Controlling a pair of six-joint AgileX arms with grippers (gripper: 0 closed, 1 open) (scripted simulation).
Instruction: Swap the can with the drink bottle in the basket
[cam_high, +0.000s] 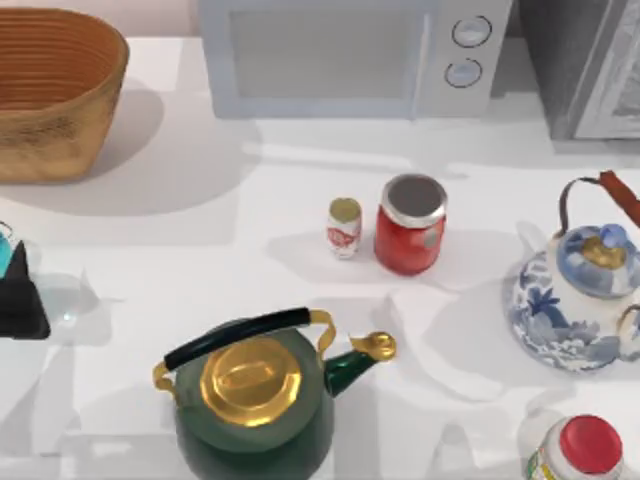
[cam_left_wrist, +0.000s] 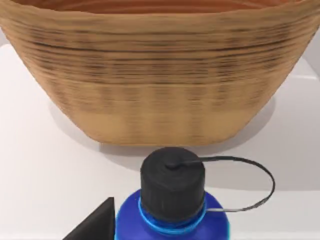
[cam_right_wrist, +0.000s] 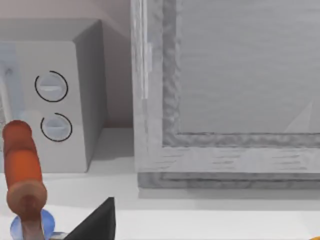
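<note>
The short red cylindrical can (cam_high: 410, 225) with its flat silver-grey top stands mid-worktop, and the tiny white can with red print and a pale gold top sits just beside it on its left, both upright. The big round woven wicker basket (cam_high: 60, 110) is well apart at the far left corner, and from above neither of them appears to be in it.

The main risk, I'd judge, is that a hand closing on the can brushes the little white one and topples it (they are that close).

The left hand (cam_high: 18, 290) is at the left edge; I cannot tell how open it is. By it, a blue bottle with a black cap (cam_left_wrist: 172, 192) shows before the basket wall.

The dark green kettle with a gold lid (cam_high: 250, 395) crowds the near approach, while the blue-and-white porcelain teapot (cam_high: 580, 290) and the white microwave (cam_high: 350, 50) hem in the right and far sides. The open lane runs from the can toward the basket.
</note>
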